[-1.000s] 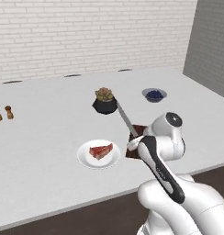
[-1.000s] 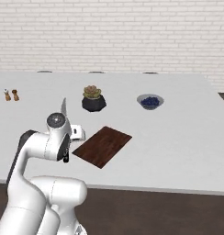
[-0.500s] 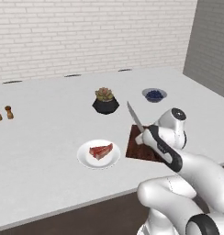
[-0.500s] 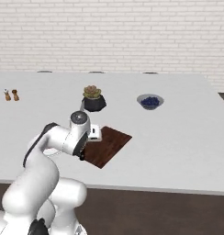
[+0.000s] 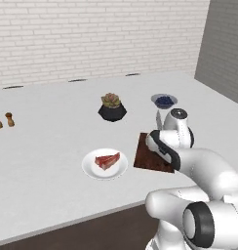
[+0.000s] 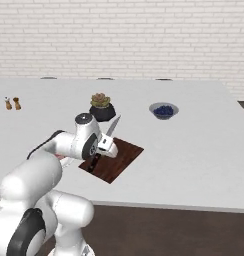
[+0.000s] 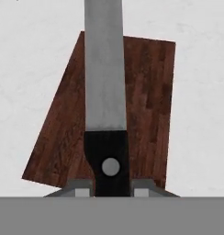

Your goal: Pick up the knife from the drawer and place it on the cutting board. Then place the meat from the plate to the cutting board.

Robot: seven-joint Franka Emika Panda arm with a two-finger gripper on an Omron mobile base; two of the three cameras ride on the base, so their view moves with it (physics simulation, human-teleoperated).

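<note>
My gripper [image 7: 109, 189] is shut on the black handle of the knife [image 7: 104, 73], and the long grey blade points away from the hand. The knife hangs over the dark reddish-brown cutting board [image 7: 146, 92], clear of its surface. From the right base view, the gripper [image 6: 105, 145] is above the board's [image 6: 121, 157] left part, with the knife blade [image 6: 113, 127] tilted upward. In the left base view the gripper [image 5: 156, 136] hovers above the board [image 5: 149, 158]. The red meat [image 5: 107, 160] lies on the white plate [image 5: 94, 172], left of the board. The drawer is out of view.
Behind the board stand a black pot with a succulent [image 5: 112, 107] and a bowl of dark blue berries [image 5: 164, 101]. Salt and pepper shakers [image 5: 4, 119] sit far left. The white counter [image 5: 52, 141] ends at a front edge near the robot's base.
The arm has carried the knife to the right, from the board's left edge near the plate to above the board. The gripper has stayed shut on the handle.
</note>
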